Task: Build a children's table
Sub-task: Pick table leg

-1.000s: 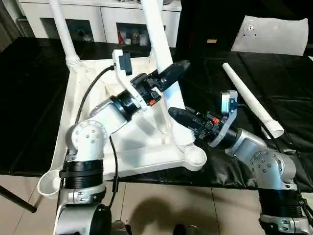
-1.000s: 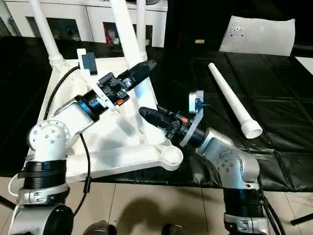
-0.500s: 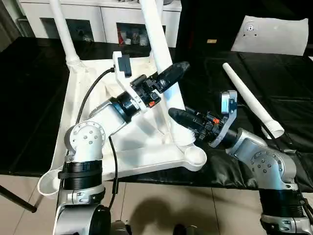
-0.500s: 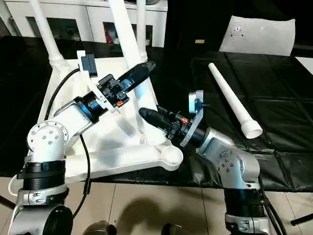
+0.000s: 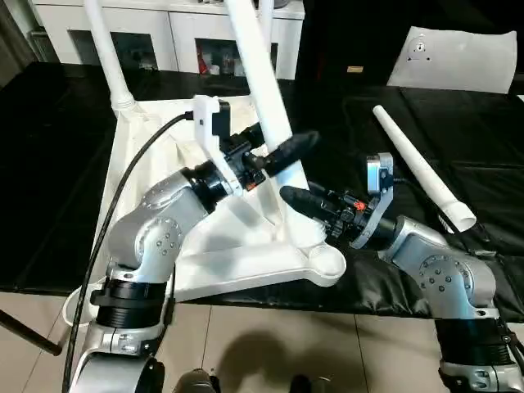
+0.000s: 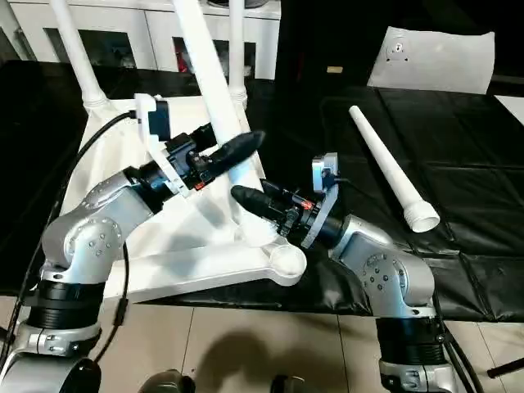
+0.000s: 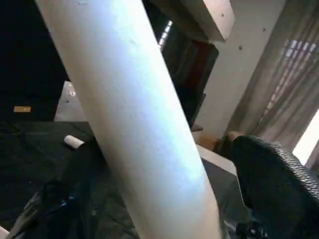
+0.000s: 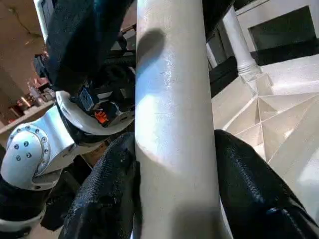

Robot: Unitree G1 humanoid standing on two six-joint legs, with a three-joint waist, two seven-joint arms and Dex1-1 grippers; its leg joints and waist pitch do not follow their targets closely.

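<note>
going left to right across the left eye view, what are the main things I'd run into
Far-left leg → left gripper on the tilted leg → right gripper → loose leg lying on the black table.

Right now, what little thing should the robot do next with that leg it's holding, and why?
Probably stand the leg straighter and push it down. It is tilted above a corner hole of the upside-down tabletop, with the left gripper higher up and the right gripper clamped low on it.
</note>
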